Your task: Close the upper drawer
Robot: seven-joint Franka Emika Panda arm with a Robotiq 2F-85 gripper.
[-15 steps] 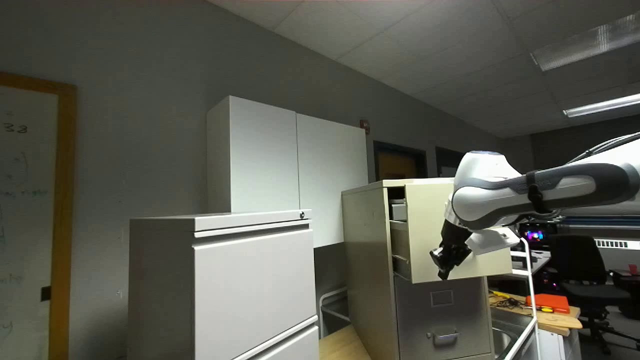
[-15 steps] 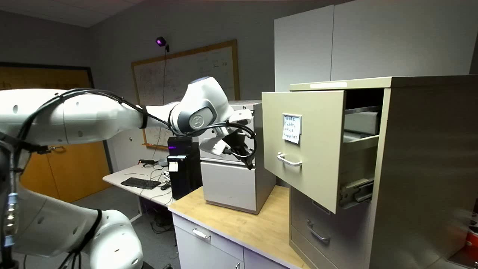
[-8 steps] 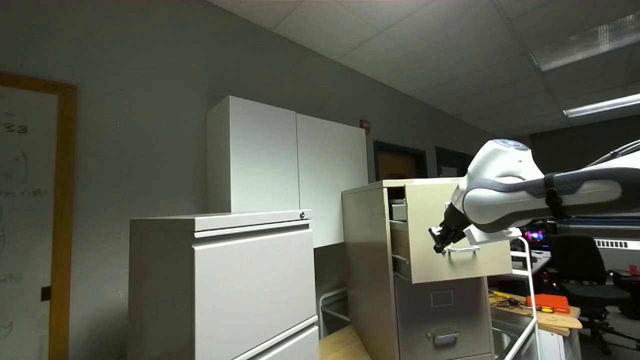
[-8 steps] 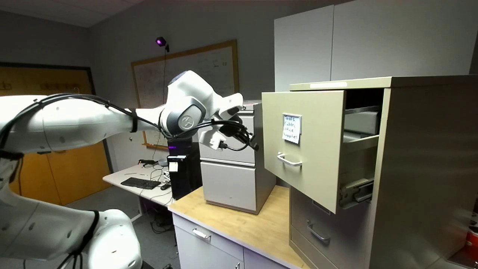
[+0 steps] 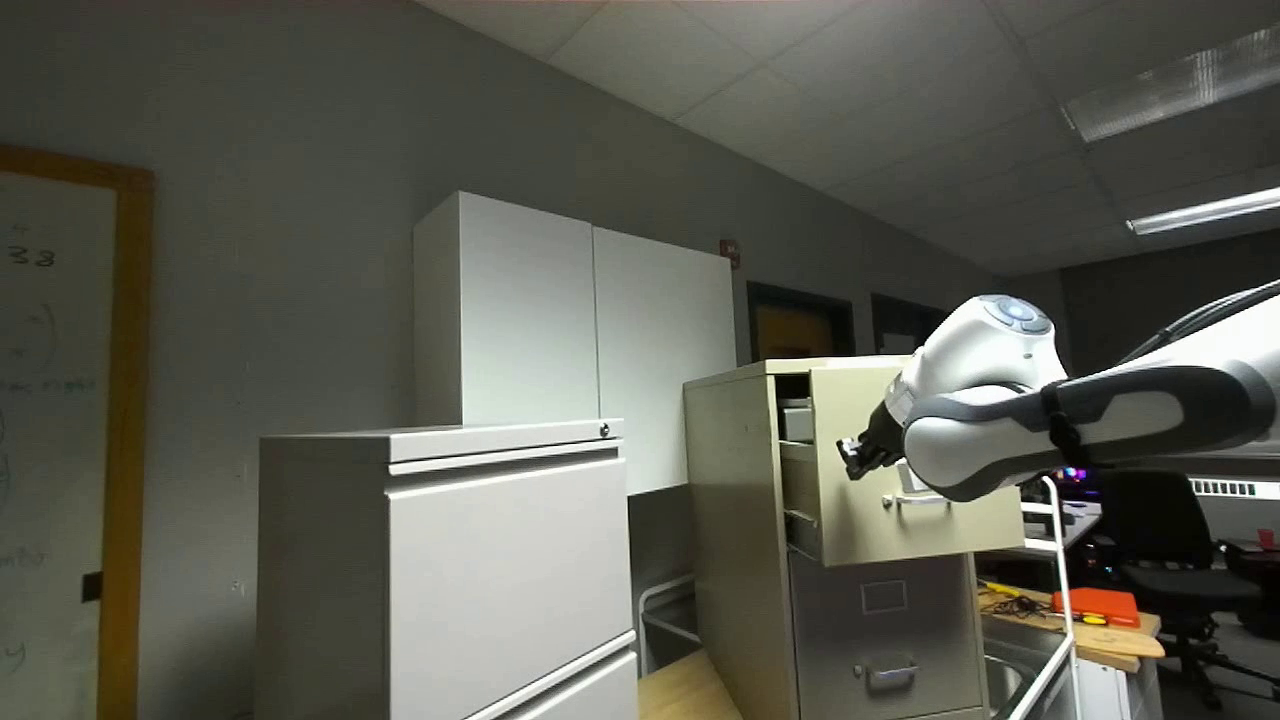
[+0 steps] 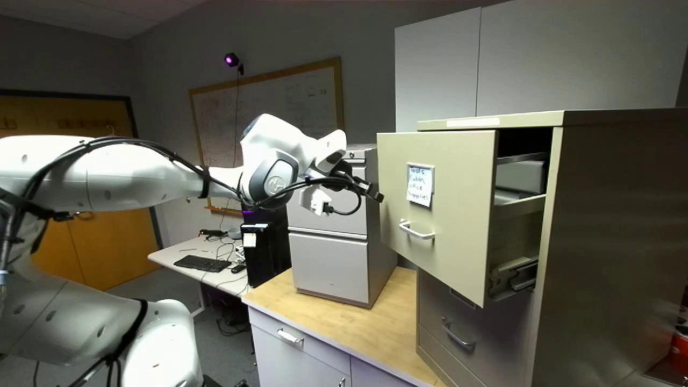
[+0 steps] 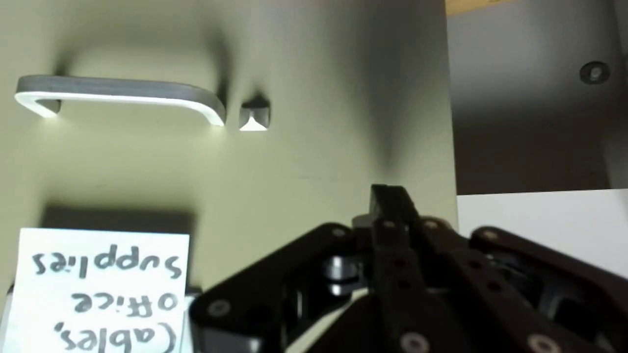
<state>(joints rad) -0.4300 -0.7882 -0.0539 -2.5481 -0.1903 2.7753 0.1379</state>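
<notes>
One robot arm (image 6: 145,172) reaches in from the left toward the front of the beige filing cabinet (image 6: 607,242), I judge so that a forward push runs straight into it; also left of the beige filing cabinet, a pale grey cabinet (image 6: 329,266) stands on a wooden counter (image 6: 344,325); right of that, before the beige filing cabinet, the gripper (image 7: 390,196) points at the left part of the upper drawer (image 6: 457,215), fingers pressed together with nothing between them, which would suit shoving, since closing needs no hold on the handle (image 6: 416,232); whether the tip touches the metal I cannot tell, though it is very near; so far off-centre, a push might make the drawer bind, so a spot nearer the middle looks safer; the drawer itself is topmost in the beige filing cabinet and juts well out of it, so the closing is not yet done; its front is flat, upright and pale cream-beige, with a small square knob (image 7: 254,117) left of the light metal bar handle, and above that a handwritten paper label (image 6: 420,185); past its right edge, in the gap before the beige filing cabinet's body, show a grey box (image 6: 518,176) inside and, lower, a metal slide rail (image 6: 502,277).
</notes>
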